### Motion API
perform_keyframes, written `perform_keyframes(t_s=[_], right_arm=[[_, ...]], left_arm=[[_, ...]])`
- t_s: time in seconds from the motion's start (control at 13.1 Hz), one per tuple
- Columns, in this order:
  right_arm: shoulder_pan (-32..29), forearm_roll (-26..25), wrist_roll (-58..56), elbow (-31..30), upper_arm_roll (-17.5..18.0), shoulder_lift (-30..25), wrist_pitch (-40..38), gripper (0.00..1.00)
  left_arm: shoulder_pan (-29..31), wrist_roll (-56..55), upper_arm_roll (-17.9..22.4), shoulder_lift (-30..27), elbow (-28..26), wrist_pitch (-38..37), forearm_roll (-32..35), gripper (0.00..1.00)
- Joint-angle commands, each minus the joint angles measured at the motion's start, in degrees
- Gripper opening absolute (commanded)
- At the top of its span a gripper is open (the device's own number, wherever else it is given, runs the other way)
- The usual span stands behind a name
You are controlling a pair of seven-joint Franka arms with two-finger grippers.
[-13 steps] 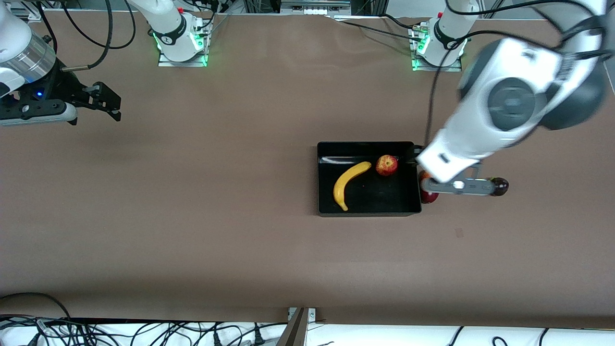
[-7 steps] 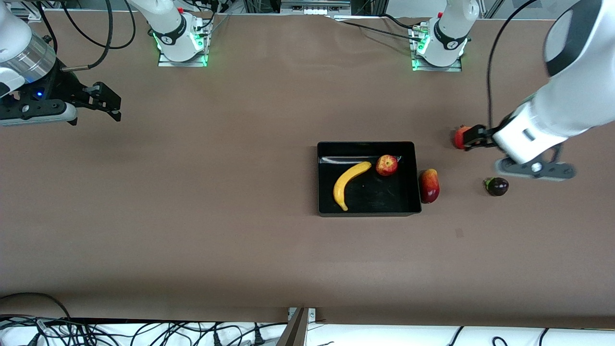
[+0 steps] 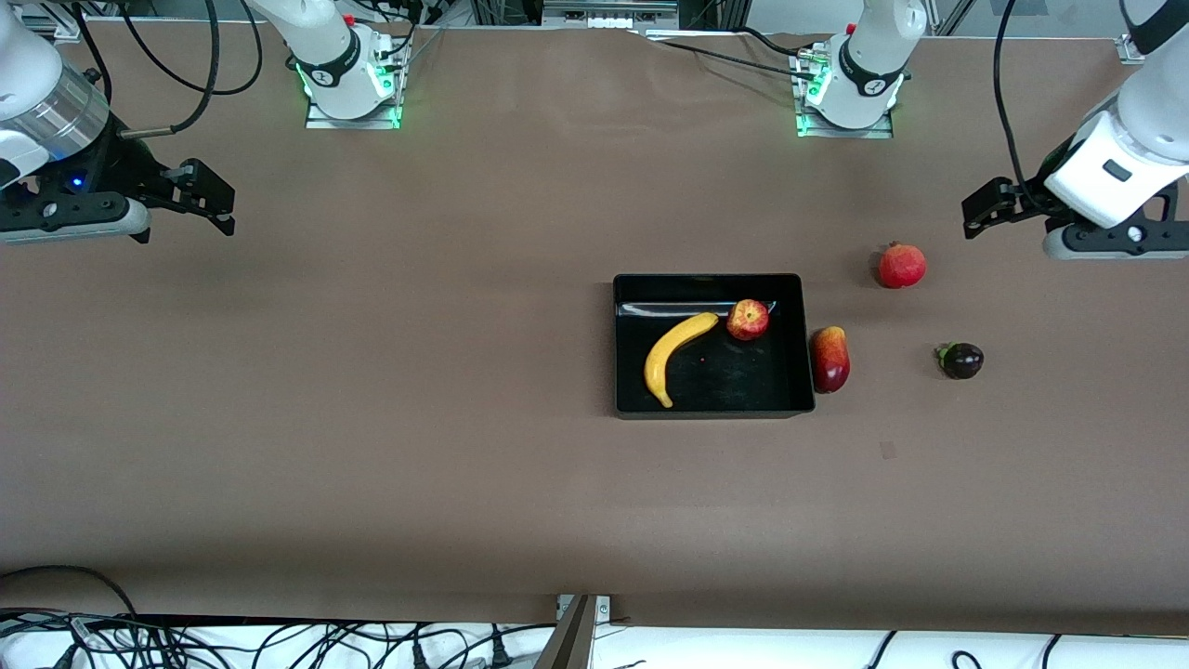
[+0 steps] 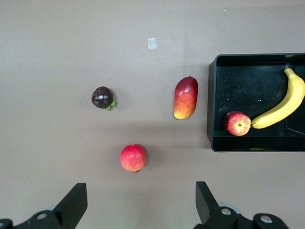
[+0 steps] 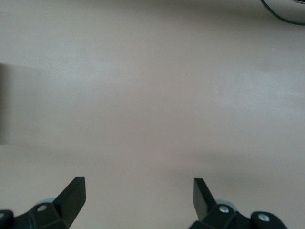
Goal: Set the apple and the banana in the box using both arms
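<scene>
The black box (image 3: 620,344) stands mid-table. The yellow banana (image 3: 671,356) and the red-yellow apple (image 3: 748,319) lie in it, the banana's tip touching the apple. In the left wrist view the box (image 4: 213,105), banana (image 4: 283,107) and apple (image 4: 237,123) show too. My left gripper (image 3: 972,215) is open and empty, up over bare table at the left arm's end, apart from all fruit; its fingers (image 4: 76,202) frame bare table. My right gripper (image 3: 215,197) is open and empty over the right arm's end; its wrist view (image 5: 138,191) shows only table.
An elongated dark red-yellow fruit (image 3: 829,359) lies just beside the box's wall toward the left arm's end. A uniformly red round fruit (image 3: 902,266) and a small dark purple fruit (image 3: 961,360) lie farther toward that end. Arm bases (image 3: 351,79) stand along the table's back edge.
My left arm has swung up and away from the box toward its own end of the table, uncovering the fruits beside the box. The right arm has not moved.
</scene>
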Motion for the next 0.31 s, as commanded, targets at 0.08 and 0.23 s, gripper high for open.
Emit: perform_keyframes(t_s=[0.08,0.23], right_arm=[[0.0,0.1,0.1,0.8,0.3,0.1,-0.2,1.00],[0.0,0.1,0.1,0.8,0.2,0.1,-0.2,1.00]], left_arm=[[-0.4,3.6,2.3,-1.7,-2.4,0.0,-1.2,1.00],[-0.4,4.0,2.3,-1.7,-2.6,-1.3,-1.2,1.00]])
